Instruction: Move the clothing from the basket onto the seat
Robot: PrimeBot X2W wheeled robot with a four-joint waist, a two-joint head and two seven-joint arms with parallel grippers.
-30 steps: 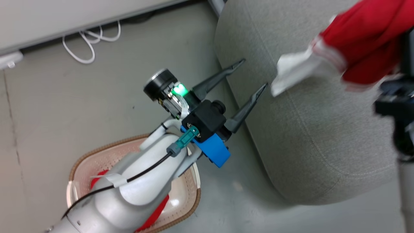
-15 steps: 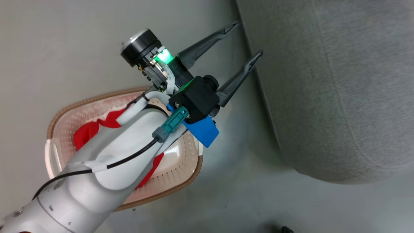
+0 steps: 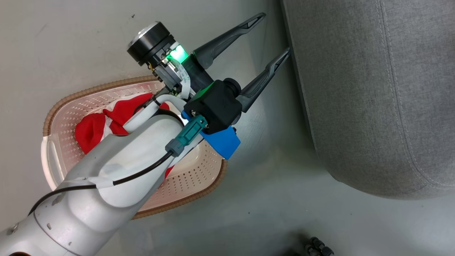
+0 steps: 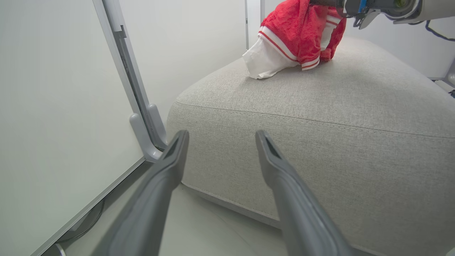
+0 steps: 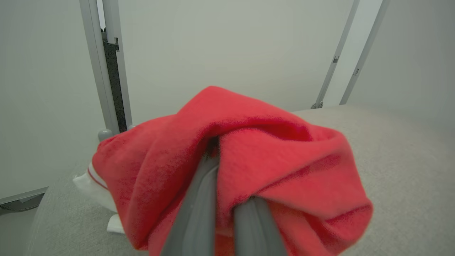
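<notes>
In the head view my left gripper [image 3: 273,35] stands open and empty over the floor, its fingertips close to the side of the grey sofa [image 3: 373,99]. Beneath its forearm sits the cream basket [image 3: 199,177], holding a red and white garment [image 3: 92,128] that the arm partly hides. In the left wrist view the open left gripper [image 4: 222,135] faces the sofa's side [image 4: 320,149]. On the sofa's top a second red garment [image 4: 302,32] hangs from my right arm, its white panel touching the cushion. My right gripper [image 5: 215,153] is shut on this garment [image 5: 277,153].
A pale wall panel with grey metal posts [image 4: 142,117] stands just left of the sofa. Bare grey floor [image 3: 270,206] lies between basket and sofa. A small dark object [image 3: 318,246] sits at the head view's bottom edge.
The head camera has swung down and left, so the held garment and right gripper have left that view and more of the basket shows. My left gripper stays open beside the sofa.
</notes>
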